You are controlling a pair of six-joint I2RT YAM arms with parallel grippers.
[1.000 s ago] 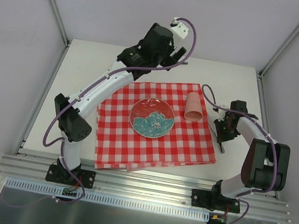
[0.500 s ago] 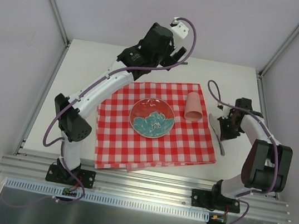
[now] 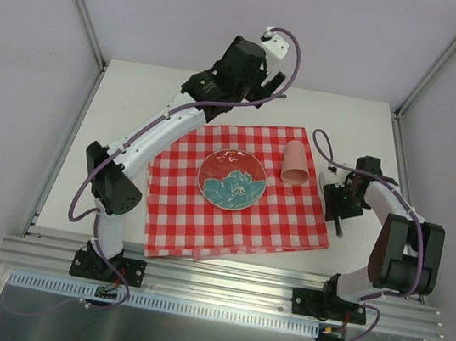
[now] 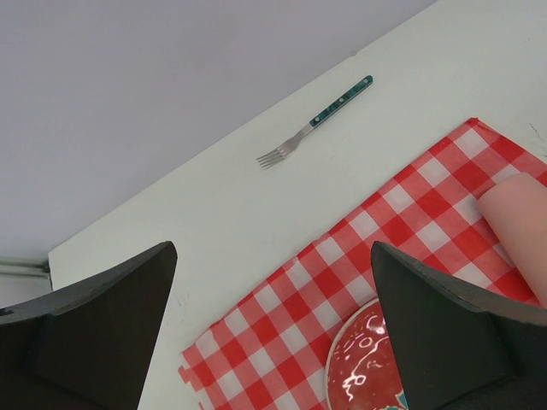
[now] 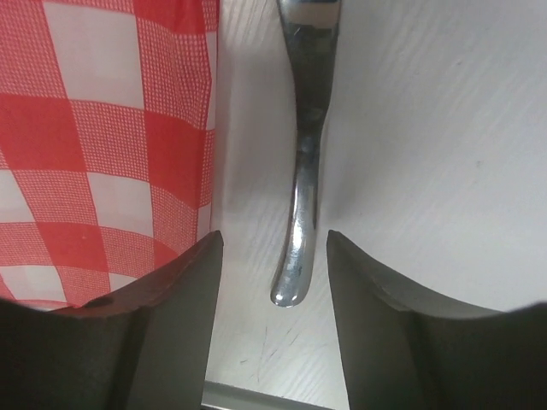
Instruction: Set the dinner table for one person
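Note:
A silver utensil (image 5: 302, 184) lies flat on the off-white dinner table (image 3: 133, 113), just right of the red-and-white checked cloth (image 3: 204, 218). My right gripper (image 5: 272, 248) is open, its jaws either side of the handle's rounded end without touching it; in the top view the right gripper (image 3: 338, 206) sits at the cloth's right edge. On the cloth are a red plate with a teal flower (image 3: 232, 179) and a pink cup (image 3: 296, 164). My left gripper (image 3: 266, 86) hangs open and empty over the table's back; its wrist view shows a teal-handled fork (image 4: 316, 121) beyond the cloth.
An aluminium rail (image 3: 219, 285) runs along the near edge by the arm bases. Grey walls with metal posts enclose the table on three sides. The cloth's near left corner (image 3: 198, 254) is folded under.
The right gripper's jaws have opened off the utensil, which now lies on the table by the cloth, and the gripper has shifted slightly left. The left arm has hardly moved.

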